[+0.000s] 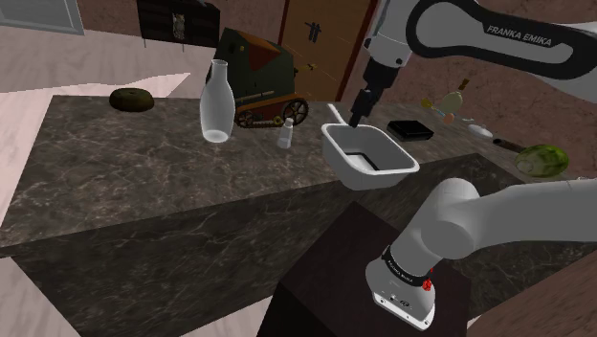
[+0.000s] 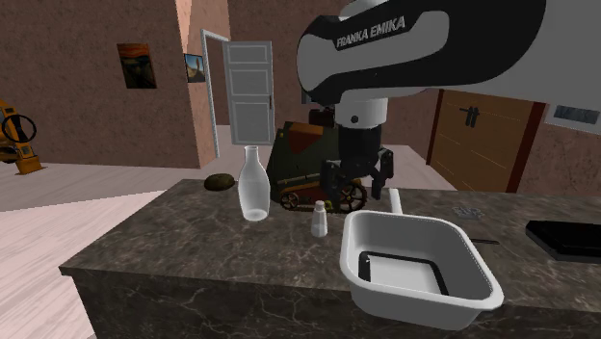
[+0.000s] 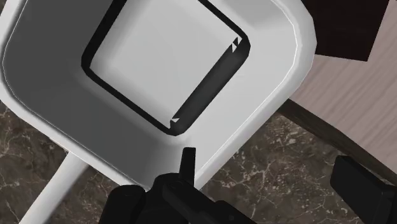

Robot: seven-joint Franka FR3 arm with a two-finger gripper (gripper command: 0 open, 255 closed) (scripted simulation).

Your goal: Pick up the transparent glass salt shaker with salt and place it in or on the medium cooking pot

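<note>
Stand (image 1: 335, 278) nearest, at the desk (image 1: 143, 182) edge. White square pot (image 2: 385, 300) sits on the desk, nothing in it, its handle (image 2: 394, 200) pointing away. Hand (image 2: 358, 183) hangs over the pot's far rim by the handle, fingers spread, gripping nothing. Shaker (image 1: 284, 133) stands upright on the desk, just beside the pot on the shoulder view's left, apart from the hand. Clear bottle (image 1: 217, 101) stands upright past the shaker, further left. Black flat tray (image 1: 411, 128) lies behind the pot. Green melon (image 1: 542, 159) at the shoulder view's right. Wheeled machine (image 1: 258, 77) beyond the desk, dark lump (image 1: 131, 99) at the far left.
</note>
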